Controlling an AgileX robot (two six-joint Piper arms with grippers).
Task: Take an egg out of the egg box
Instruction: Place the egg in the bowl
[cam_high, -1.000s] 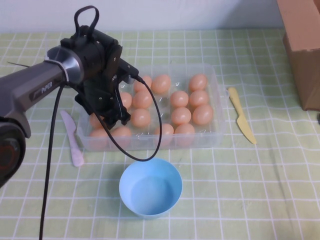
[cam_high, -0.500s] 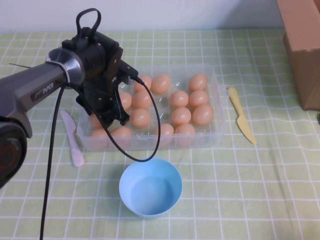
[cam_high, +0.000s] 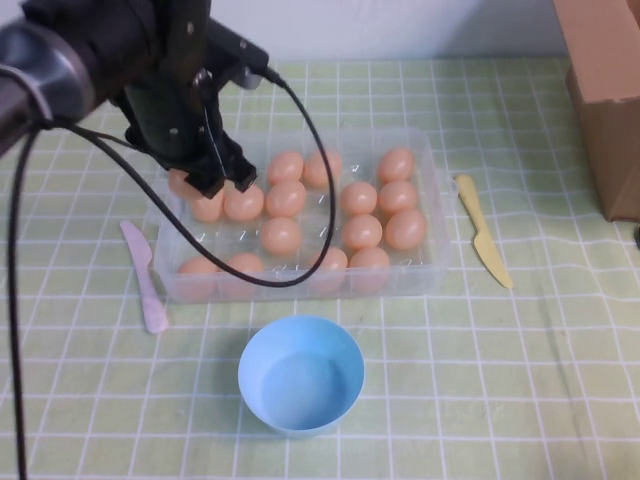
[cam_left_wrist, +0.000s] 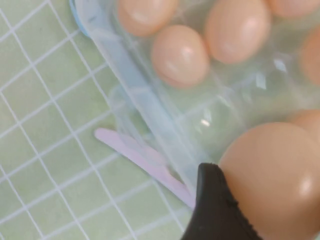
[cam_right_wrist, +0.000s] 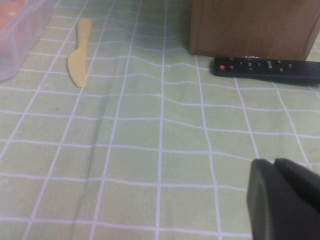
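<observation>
The clear egg box (cam_high: 432, 272) lies mid-table and holds several peach-orange eggs. My left gripper (cam_high: 200, 184) hangs above the box's left end, shut on one egg (cam_high: 179, 184) lifted clear of its well. In the left wrist view that egg (cam_left_wrist: 275, 170) fills the corner against a black finger (cam_left_wrist: 215, 210), and the other finger is hidden. More eggs (cam_left_wrist: 180, 55) sit in the box below. My right gripper (cam_right_wrist: 285, 200) shows only in its own wrist view, low over the cloth at the table's right, fingers together and holding nothing.
A light-blue bowl (cam_high: 300, 375) stands in front of the box. A pink plastic knife (cam_high: 145, 275) lies left of the box, a yellow one (cam_high: 483, 230) right of it. A brown cardboard box (cam_high: 605, 90) stands at the back right, with a black remote (cam_right_wrist: 267, 67) beside it.
The left gripper closed on an egg at the box's left end and rose with it, moving up and back. A well on the left of the box now stands empty.
</observation>
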